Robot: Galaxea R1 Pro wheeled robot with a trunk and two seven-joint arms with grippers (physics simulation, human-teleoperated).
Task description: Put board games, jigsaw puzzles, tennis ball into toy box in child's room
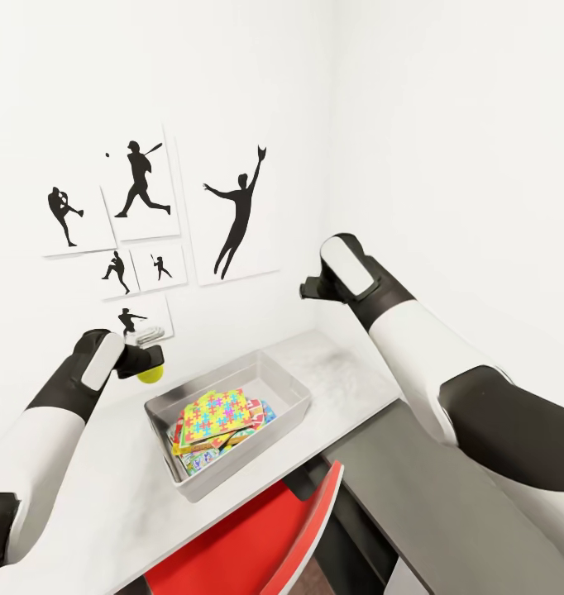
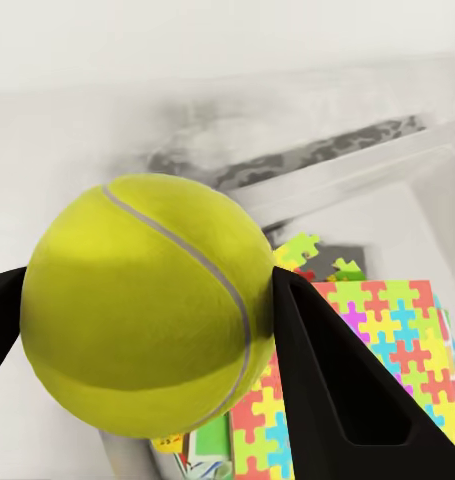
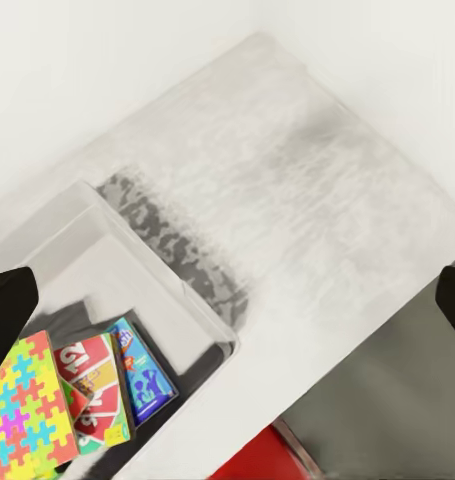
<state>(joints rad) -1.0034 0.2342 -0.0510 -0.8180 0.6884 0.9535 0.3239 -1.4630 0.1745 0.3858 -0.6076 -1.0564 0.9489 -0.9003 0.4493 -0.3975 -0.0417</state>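
Left gripper: clamped on the tennis ball, which is held above the table, just beyond the toy box's far left corner.
Right gripper: raised over the table's far right part; its fingers are seen wide apart, with nothing between them.
Toy box: set on the pale table top, near the red chair.
Contents: a jigsaw puzzle is laid on top, with board games stacked under and beside it.
Wall: baseball-player silhouette pictures are hung at far left.

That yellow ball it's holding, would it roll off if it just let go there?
Probably. The tennis ball is round, so it likely rolls or bounces. The left gripper holds it beside the toy box, not over it; its walls wouldn't hold it in.
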